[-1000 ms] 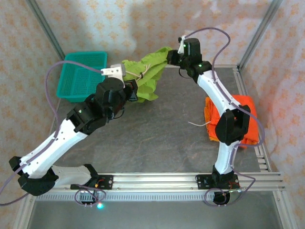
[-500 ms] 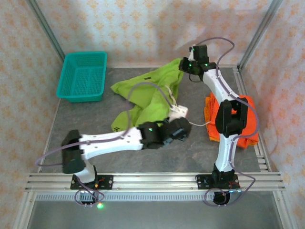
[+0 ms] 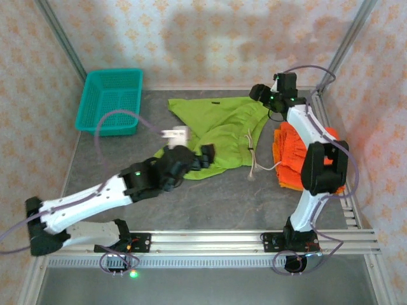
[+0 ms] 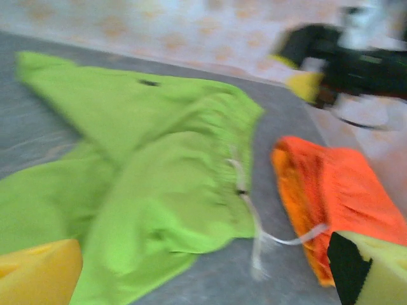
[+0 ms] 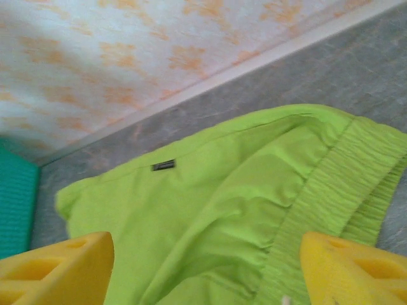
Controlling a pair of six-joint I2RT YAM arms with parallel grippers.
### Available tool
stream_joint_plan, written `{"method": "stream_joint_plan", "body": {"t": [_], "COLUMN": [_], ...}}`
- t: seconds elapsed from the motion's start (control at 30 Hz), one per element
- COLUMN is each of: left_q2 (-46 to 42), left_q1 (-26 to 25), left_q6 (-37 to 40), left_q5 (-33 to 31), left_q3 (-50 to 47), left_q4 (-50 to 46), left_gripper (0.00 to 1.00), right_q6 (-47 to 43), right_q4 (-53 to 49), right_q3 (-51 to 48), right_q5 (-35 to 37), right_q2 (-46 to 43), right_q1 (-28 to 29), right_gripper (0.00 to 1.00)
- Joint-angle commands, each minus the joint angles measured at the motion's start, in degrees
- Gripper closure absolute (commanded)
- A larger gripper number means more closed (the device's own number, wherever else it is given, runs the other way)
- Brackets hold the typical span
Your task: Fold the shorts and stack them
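Note:
The lime green shorts [image 3: 219,127] lie spread on the grey table, waistband to the right, with a white drawstring [image 3: 253,155] trailing off it. Folded orange shorts [image 3: 294,159] sit at the right edge. My left gripper [image 3: 206,156] hovers over the green shorts' near edge, open, with nothing between its yellow fingers [image 4: 35,273]. From the left wrist, the green shorts [image 4: 159,184] and orange shorts [image 4: 337,190] are blurred. My right gripper [image 3: 257,93] stands open above the waistband's far corner. Its view takes in the green shorts [image 5: 210,203] and their small dark label [image 5: 163,165].
A teal mesh basket [image 3: 109,100] stands at the back left of the table; its edge [image 5: 13,203] appears at the left of the right wrist view. Papered walls close in the back and sides. A metal rail [image 3: 210,241] runs along the near edge.
Both grippers have opened and let go of the green shorts, which now lie spread flat. The left arm has swung back to the left; the right gripper has shifted right.

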Motion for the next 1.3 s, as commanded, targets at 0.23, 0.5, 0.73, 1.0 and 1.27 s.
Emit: {"method": "stream_joint_plan", "body": {"t": [0.23, 0.5, 0.73, 1.0, 1.27], "left_q2": [-16.0, -2.8, 9.8, 19.0, 24.8], "left_q1": [25.5, 38.7, 40.8, 40.8, 40.7], "left_q6": [-12.2, -12.4, -14.2, -15.0, -13.2], "left_q5": [16.0, 31.2, 36.2, 37.1, 38.0], "left_q3": [-23.3, -25.3, -24.2, -21.0, -17.2], "left_q4": [-0.7, 6.9, 14.9, 18.8, 21.6], "left_gripper": [0.0, 0.06, 0.18, 0.37, 0.72], "right_q6": [7.1, 11.8, 13.7, 14.3, 15.7], "right_q4": [10.6, 12.9, 11.1, 10.0, 9.5], "right_q3": [-23.7, -42.0, -49.7, -52.3, -53.8], "right_q5": [-0.7, 2.9, 4.3, 4.4, 2.7], "right_q2": [-21.6, -37.8, -46.1, -49.2, -50.0], "right_q1": [4.1, 4.1, 4.1, 4.2, 4.1], "right_gripper": [0.21, 0.21, 0.22, 0.22, 0.22]}}
